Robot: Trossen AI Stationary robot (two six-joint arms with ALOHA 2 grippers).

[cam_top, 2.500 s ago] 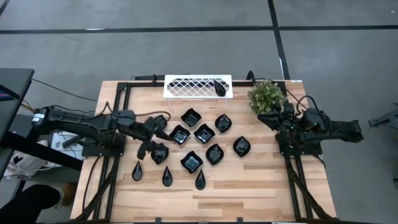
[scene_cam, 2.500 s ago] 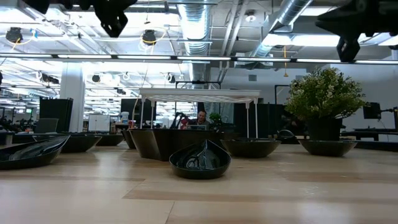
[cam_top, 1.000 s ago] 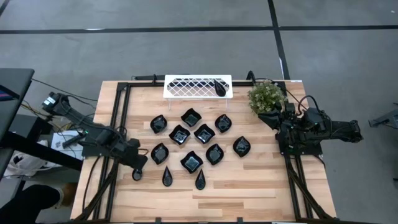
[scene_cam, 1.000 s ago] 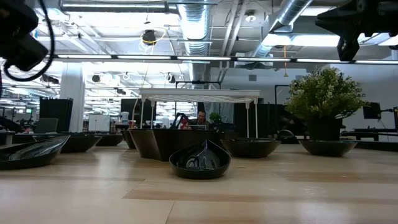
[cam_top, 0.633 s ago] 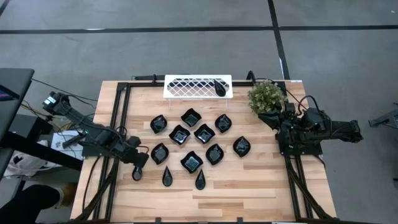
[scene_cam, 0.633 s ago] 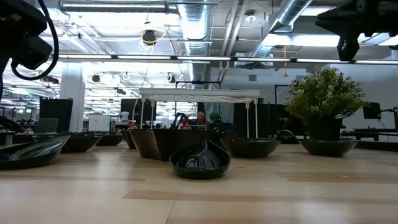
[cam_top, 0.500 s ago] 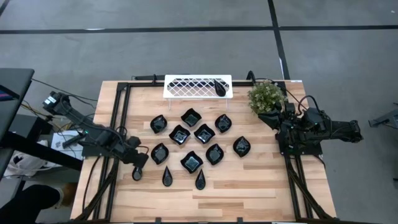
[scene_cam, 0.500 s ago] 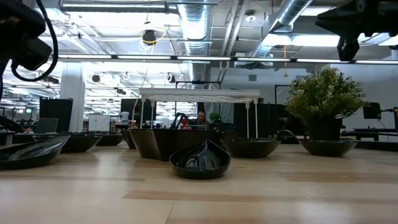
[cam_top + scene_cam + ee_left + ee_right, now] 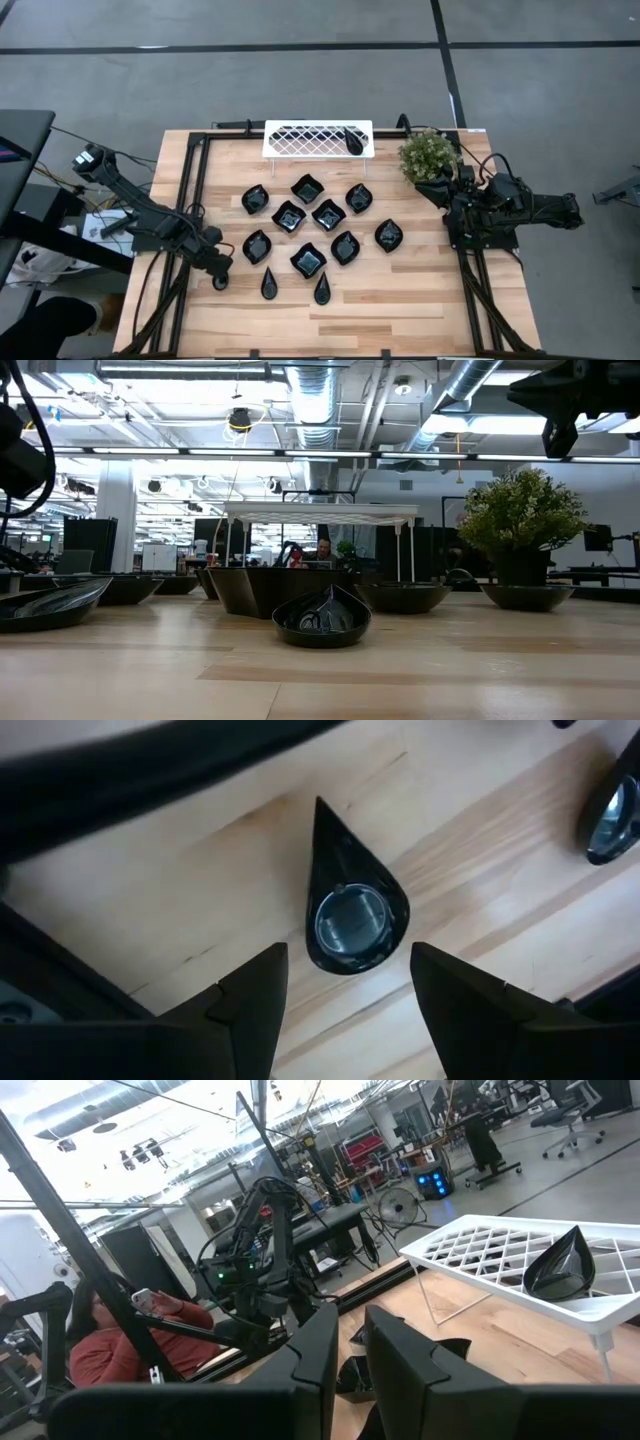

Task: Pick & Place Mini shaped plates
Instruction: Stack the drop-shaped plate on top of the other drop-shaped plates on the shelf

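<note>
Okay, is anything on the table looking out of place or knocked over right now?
Nothing stands out. The black plates sit flat and apart on the table, none tipped or stacked. One plate lies on the white lattice tray. The left gripper hangs open above a teardrop plate; the right gripper waits by the plant.

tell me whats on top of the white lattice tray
One black teardrop dish lies on the white lattice tray, near its end toward the plant. The right wrist view shows it tilted on the lattice. The rest of the tray's top shows bare. Beneath the tray is bare table.
</note>
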